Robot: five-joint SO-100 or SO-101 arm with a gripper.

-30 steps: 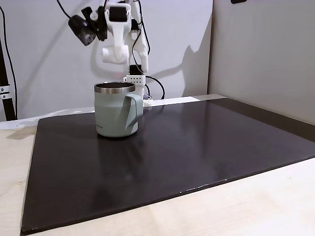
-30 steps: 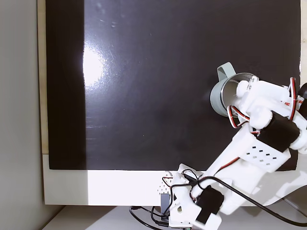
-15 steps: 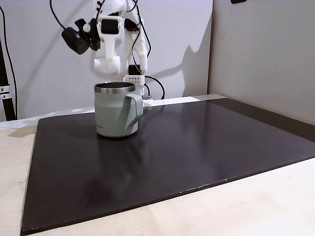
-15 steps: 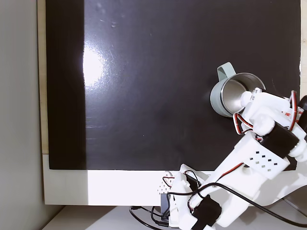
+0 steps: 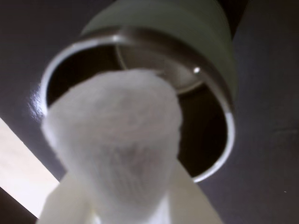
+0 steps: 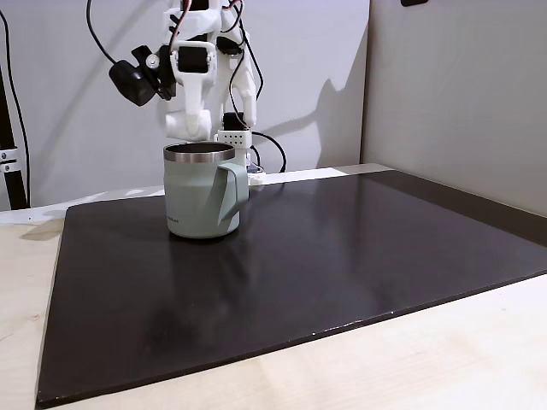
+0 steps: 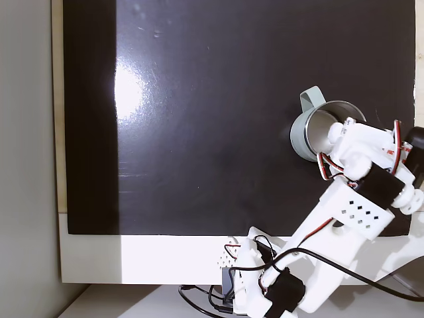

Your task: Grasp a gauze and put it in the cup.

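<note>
The black mat (image 6: 342, 256) spreads under the cup (image 6: 201, 201), which stands on it toward its far edge in a fixed view, handle (image 7: 309, 101) pointing away from my base in the top-down fixed view. My arm (image 7: 358, 212) reaches over the cup. My gripper (image 5: 126, 205) is clamped on the gauze (image 5: 117, 144), holding the roll just above the cup's steel rim (image 5: 219, 93), over its open mouth in the wrist view.
</note>
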